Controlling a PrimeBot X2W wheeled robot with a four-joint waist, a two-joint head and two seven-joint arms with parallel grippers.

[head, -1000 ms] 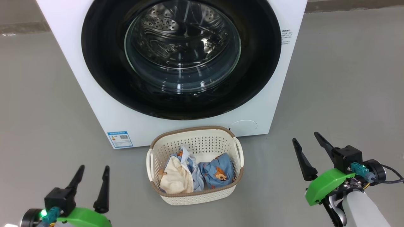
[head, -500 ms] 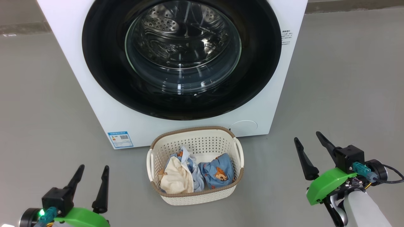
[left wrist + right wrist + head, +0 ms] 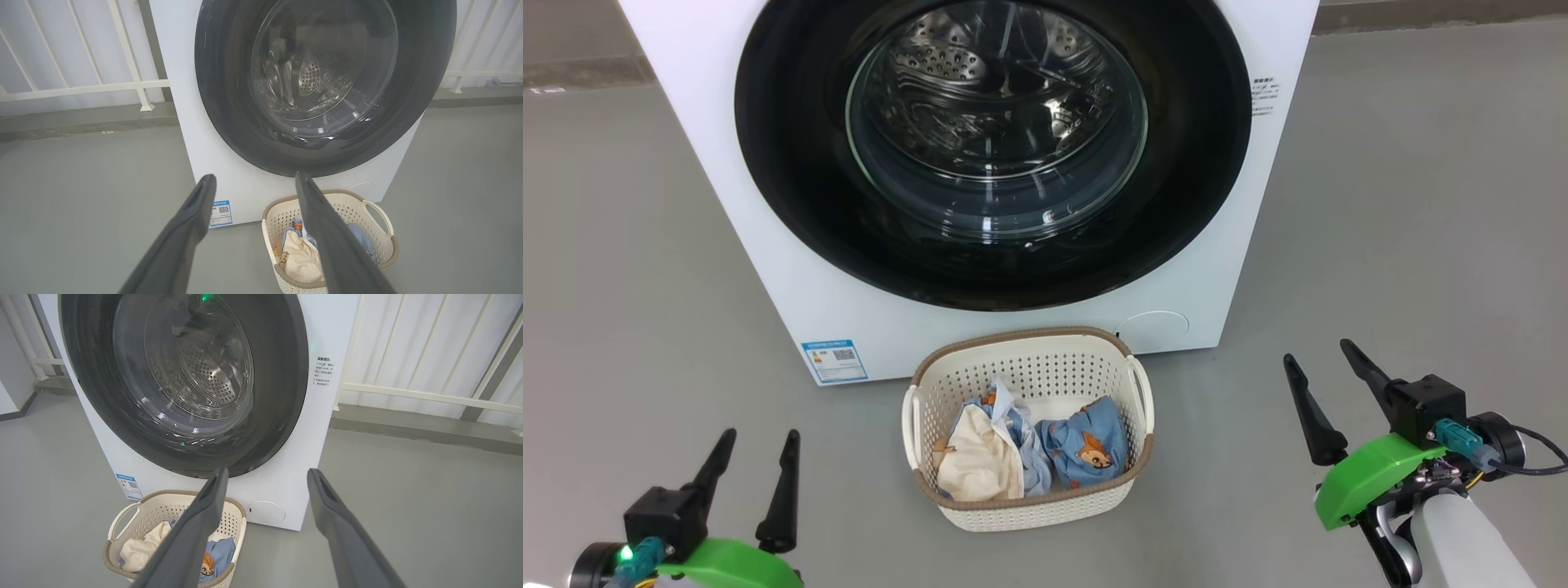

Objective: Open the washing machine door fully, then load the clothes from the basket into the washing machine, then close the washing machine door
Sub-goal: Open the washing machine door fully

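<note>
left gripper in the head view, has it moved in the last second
Yes, slightly: the left gripper has drifted down and to the view's left, away from the basket, which has stayed put.

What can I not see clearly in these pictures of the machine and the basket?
- Top of the washing machine and of the washing machine door: head view, cut off by the upper edge.
- Print on the blue label and the small text: head view, too small to read.
- Number of clothes in the basket: bunched together; in the left wrist view a finger of the left gripper covers part.
</note>
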